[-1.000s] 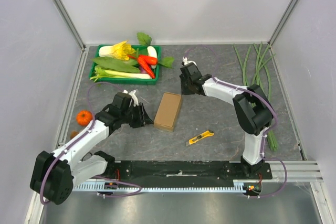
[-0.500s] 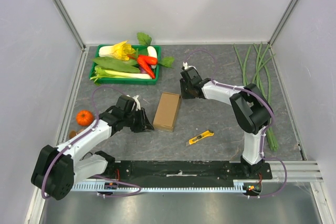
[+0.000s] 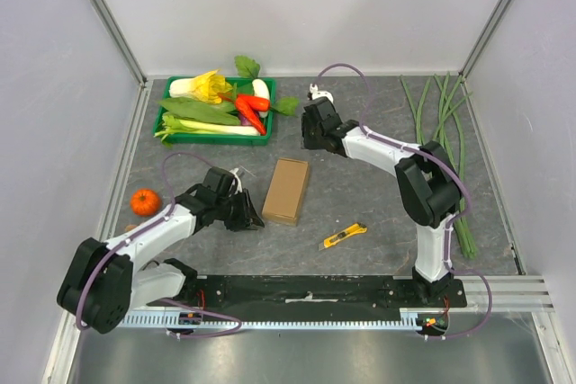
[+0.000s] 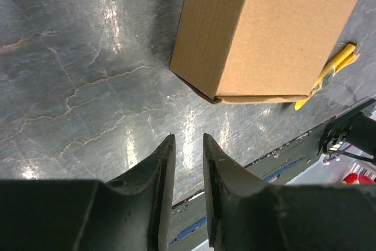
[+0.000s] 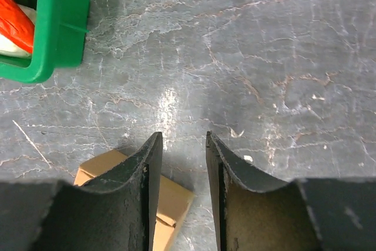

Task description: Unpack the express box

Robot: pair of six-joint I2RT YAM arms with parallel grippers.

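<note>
The small plain brown cardboard box (image 3: 287, 191) lies closed at the table's middle. The left gripper (image 4: 188, 139), beside it, and the right gripper (image 5: 181, 136), beyond its far end, are both slightly parted and empty. This looks like the approach step. Next, one gripper must steady the box while the other works a flap open.

Bright, even light; white glare patches on the tabletop (image 4: 114, 19).

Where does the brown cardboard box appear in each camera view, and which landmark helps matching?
Top external: the express box lies near the picture's centre.
Left wrist: upper right.
Right wrist: bottom left, only partly seen.
Shared landmark: the yellow knife shows in top and left wrist; the green tray in top and right wrist.
</note>
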